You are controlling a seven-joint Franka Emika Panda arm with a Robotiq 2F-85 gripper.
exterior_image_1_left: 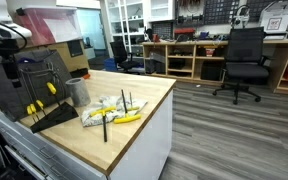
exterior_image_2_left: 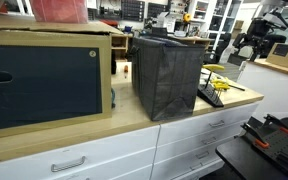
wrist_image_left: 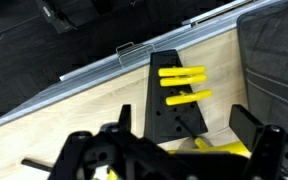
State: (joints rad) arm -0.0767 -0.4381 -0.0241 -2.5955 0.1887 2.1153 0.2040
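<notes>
My gripper (wrist_image_left: pixel 184 132) hangs open above the wooden counter (wrist_image_left: pixel 84 125), with nothing between its black fingers (wrist_image_left: pixel 247 125). Straight below it lies a slanted black tool rack (wrist_image_left: pixel 169 108) with three yellow-handled tools (wrist_image_left: pixel 182 74) stuck into it. A further yellow tool (wrist_image_left: pixel 224 150) lies just in front of the rack, partly hidden by the gripper. In both exterior views the gripper (exterior_image_2_left: pixel 252 47) is well above the rack (exterior_image_2_left: pixel 212 96) (exterior_image_1_left: pixel 49 115) and touches nothing.
A metal cup (exterior_image_1_left: pixel 78 92) stands behind the rack. A crumpled cloth with yellow tools (exterior_image_1_left: pixel 109 108) and a black rod (exterior_image_1_left: pixel 107 128) lie beside it. A tall black box (exterior_image_2_left: pixel 169 75) and a cardboard box (exterior_image_2_left: pixel 44 80) fill one end of the counter. An office chair (exterior_image_1_left: pixel 246 60) stands on the floor.
</notes>
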